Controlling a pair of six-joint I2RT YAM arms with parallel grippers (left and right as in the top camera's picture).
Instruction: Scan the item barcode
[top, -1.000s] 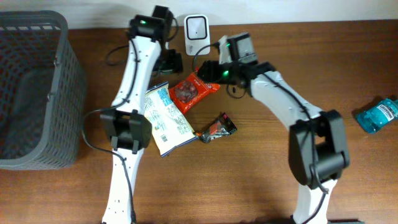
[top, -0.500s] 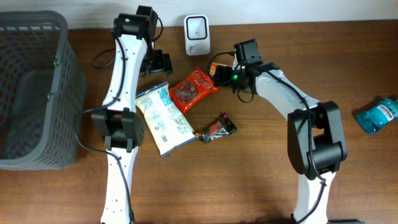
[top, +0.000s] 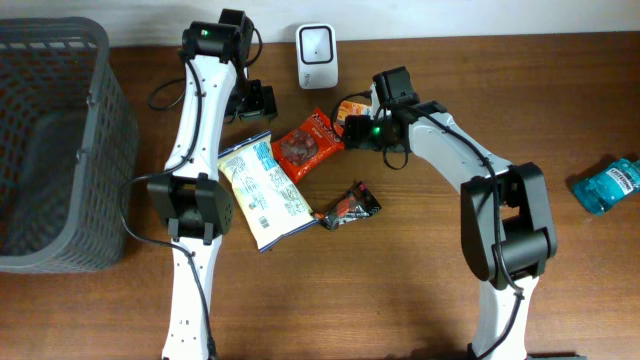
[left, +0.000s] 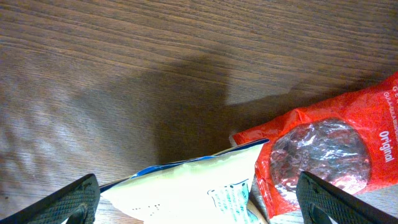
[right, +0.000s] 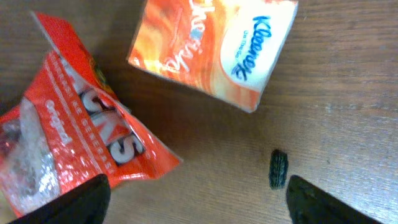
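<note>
The white barcode scanner (top: 316, 55) stands at the table's back edge. An orange Kleenex tissue pack (right: 211, 46) lies flat on the wood just in front of it, also in the overhead view (top: 349, 107). Beside it is a red candy bag (top: 310, 143) (right: 68, 143). My right gripper (top: 357, 130) (right: 196, 205) hovers over the bare wood between them, open and holding nothing. My left gripper (top: 255, 100) (left: 205, 202) is open above the top corner of a white-and-blue snack bag (left: 199, 186) (top: 262, 190), with the red bag (left: 329, 149) at its right.
A small dark packet (top: 350, 205) lies in front of the red bag. A grey mesh basket (top: 50, 150) fills the left side. A blue bottle (top: 607, 185) lies at the far right. A small dark scrap (right: 278, 169) sits on the wood near my right finger.
My left arm swung left, away from the scanner. My right gripper drew back from the scanner area and its jaws spread; the orange tissue pack now lies on the table.
</note>
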